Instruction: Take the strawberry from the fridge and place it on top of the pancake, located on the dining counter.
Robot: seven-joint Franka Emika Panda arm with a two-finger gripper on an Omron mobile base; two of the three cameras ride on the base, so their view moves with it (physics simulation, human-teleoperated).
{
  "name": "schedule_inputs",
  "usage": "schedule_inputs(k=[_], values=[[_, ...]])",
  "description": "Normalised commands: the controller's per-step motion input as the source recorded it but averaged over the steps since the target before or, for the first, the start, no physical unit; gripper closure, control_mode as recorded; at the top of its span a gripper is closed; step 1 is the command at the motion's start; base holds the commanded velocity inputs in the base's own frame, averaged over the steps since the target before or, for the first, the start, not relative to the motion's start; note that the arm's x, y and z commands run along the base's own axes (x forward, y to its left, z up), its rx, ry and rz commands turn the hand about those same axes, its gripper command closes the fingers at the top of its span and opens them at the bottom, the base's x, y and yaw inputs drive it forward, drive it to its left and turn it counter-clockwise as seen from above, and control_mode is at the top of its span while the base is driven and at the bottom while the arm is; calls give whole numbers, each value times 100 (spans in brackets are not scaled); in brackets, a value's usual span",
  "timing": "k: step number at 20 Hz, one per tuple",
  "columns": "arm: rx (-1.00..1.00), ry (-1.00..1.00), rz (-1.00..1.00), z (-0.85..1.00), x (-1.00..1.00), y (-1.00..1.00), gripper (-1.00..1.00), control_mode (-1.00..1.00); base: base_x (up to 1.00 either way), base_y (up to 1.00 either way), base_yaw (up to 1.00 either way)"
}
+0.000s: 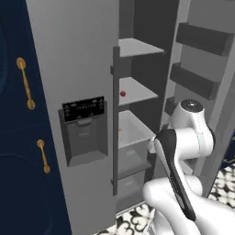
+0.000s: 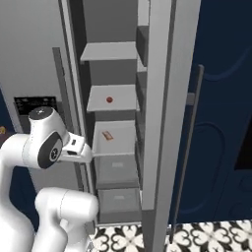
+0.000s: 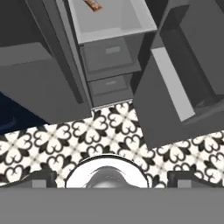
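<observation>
- Resting on the second grey shelf [image 2: 112, 98] inside the open compartment: strawberry [image 1: 122, 93], small and red, alone on that shelf, also seen from the right base view [image 2: 109, 100].
- Lying one level lower, in the white tray [image 2: 115, 139]: small thin orange item [image 2: 108, 136], seen again at the top of the hand view [image 3: 93, 5].
- Stacked beneath the tray: two grey drawers [image 3: 110, 54], both closed.
- Standing open to the right of the compartment: right door of the fridge [image 1: 75, 55], with dark door bins [image 1: 195, 80] on its inner face; left door closed, carrying the black-panelled dispenser [image 1: 83, 128] and a long vertical handle [image 1: 115, 124].
- Flanking the fridge: navy cabinets [image 1: 18, 137] with brass handles [image 1: 25, 82].
- Held well below the strawberry shelf, pointing down at the patterned black-and-white floor tiles [image 3: 109, 131]: hand [image 3: 111, 179], fingers [image 3: 39, 178] spread fully apart at the bottom corners of the hand view, nothing between them.
- Rising in front of the fridge: white arm [image 1: 186, 137], elbow bent, clear of the shelves.
</observation>
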Motion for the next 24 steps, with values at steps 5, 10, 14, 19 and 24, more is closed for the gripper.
schedule_inputs(k=[5,10,14,19,24], values=[[0,0,0,0,0,0,-100,100,68,3,-7],[0,0,0,0,0,0,-100,100,58,-16,3],[0,0,0,0,0,0,-100,100,29,-34,15],[0,0,0,0,0,0,-100,100,28,-38,17],[0,0,0,0,0,0,-100,100,19,-10,12]])
